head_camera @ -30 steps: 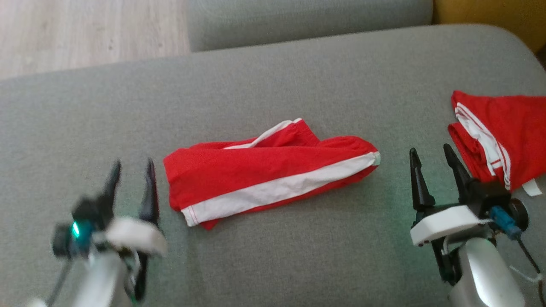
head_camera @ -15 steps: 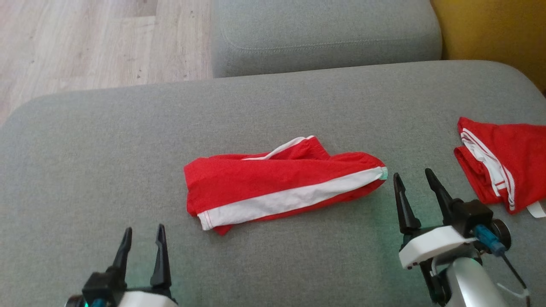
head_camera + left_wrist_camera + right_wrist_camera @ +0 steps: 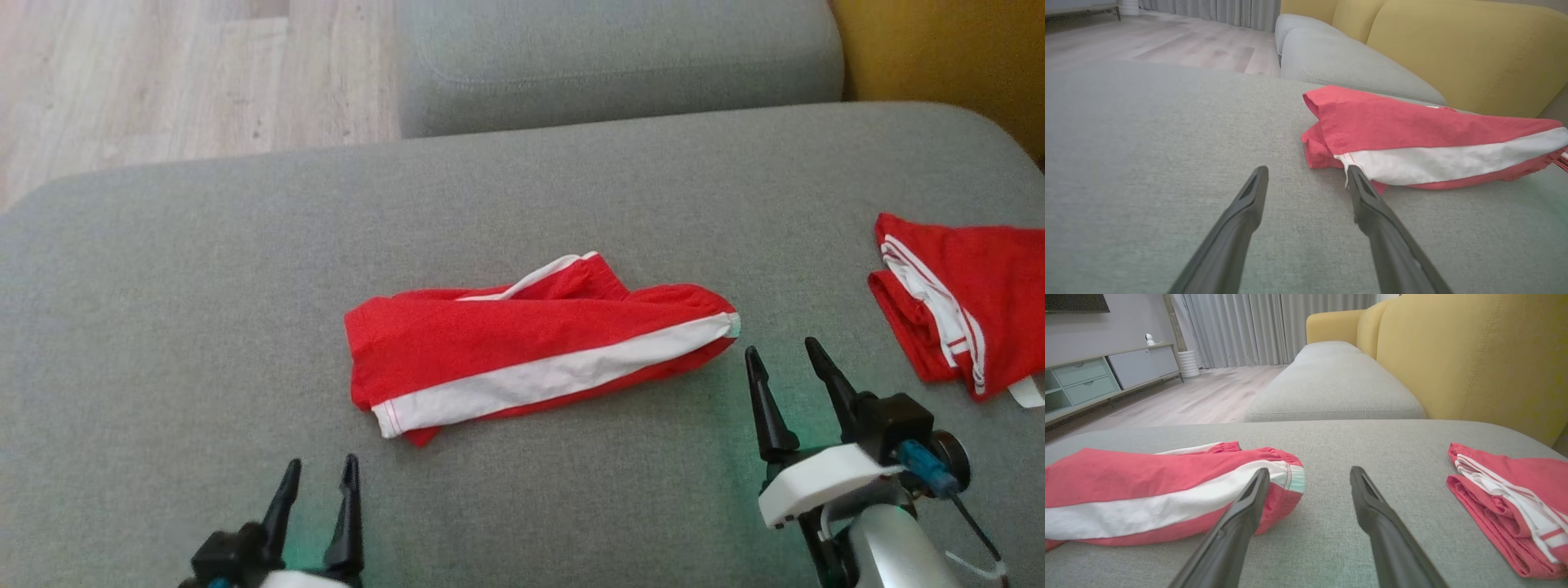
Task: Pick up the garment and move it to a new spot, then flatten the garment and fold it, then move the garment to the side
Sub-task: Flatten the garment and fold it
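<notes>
I see red garment (image 3: pixel 531 351) mid sofa cushion (image 3: pixel 204 286), free room toward left edge. My left gripper (image 3: pixel 322 462), right gripper (image 3: pixel 780 347): fingers wide, empty. Near right edge, second red garment (image 3: pixel 971 286).

Home living room. Evidence: a big sofa (image 3: pixel 1331 449) with grey fabric seat cushions and a mustard-yellow backrest (image 3: pixel 1474 355). Light wood-plank floor (image 3: pixel 1216 396) beside the sofa. Grey full-length curtains (image 3: pixel 1249 326) past the sofa's far end. Across the floor from the sofa: low media cabinet (image 3: pixel 1106 375) with pale green drawers and grey doors, dark screen edge (image 3: pixel 1077 303) on the wall above it, small white camera-like gadget (image 3: pixel 1149 338) on top. White ribbed cylinder (image 3: pixel 1189 363) on the floor between cabinet and curtains. Red-and-white garment (image 3: pixel 531 351) lies on the sofa seat, second red garment (image 3: pixel 963 302) on the same seat, nearer the backrest.
</notes>
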Available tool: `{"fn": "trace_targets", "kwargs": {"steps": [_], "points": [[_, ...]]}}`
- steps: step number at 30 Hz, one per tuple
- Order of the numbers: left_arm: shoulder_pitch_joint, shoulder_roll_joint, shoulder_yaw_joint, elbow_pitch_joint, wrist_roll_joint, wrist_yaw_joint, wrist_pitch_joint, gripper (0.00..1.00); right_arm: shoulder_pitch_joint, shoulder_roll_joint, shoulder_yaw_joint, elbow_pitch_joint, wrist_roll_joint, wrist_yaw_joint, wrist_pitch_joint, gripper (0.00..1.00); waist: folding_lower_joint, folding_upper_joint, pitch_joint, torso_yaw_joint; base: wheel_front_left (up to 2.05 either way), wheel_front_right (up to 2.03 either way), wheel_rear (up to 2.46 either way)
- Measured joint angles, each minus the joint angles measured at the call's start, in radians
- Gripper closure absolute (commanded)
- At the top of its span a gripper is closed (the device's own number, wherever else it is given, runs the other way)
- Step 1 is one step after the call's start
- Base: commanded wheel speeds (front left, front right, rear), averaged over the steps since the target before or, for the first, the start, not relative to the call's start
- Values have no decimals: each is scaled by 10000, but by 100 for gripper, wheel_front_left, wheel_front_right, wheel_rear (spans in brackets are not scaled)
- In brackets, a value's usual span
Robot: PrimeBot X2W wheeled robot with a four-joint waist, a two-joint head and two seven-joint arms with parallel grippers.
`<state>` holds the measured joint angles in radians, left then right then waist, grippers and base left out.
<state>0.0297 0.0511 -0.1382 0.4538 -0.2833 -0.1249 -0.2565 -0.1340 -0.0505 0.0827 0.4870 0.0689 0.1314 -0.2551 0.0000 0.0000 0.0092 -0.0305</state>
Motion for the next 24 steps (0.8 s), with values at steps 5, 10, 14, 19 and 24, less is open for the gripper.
{"fn": "trace_targets", "kwargs": {"steps": [5, 10, 14, 19, 24], "points": [[-662, 2, -1287, 182, -1106, 0, 0, 0, -3, 2, -10, 10, -104, 0, 0, 0, 0, 0, 367, -73, 0, 0, 0], [-1046, 128, -1824, 328, -1822, -75, 0, 0, -47, 4, -38, -2, -163, 0, 0, 0, 1, 0, 723, -172, 0, 0, 0], [-1121, 217, -1866, 458, -1927, -75, 0, 0, -125, 4, -65, -54, -161, 0, 0, 0, 1, 0, 908, -245, 0, 0, 0], [-1426, 234, -1912, 771, -2232, -75, 0, 0, -331, 4, -105, -107, -159, 0, 0, 0, 1, 0, 1214, -338, 0, 0, 0], [-1752, 272, -2094, 767, -2539, -75, 0, 0, -432, 4, -113, -125, -159, 0, 0, 0, 1, 0, 1412, -408, 0, 0, 0]]}}
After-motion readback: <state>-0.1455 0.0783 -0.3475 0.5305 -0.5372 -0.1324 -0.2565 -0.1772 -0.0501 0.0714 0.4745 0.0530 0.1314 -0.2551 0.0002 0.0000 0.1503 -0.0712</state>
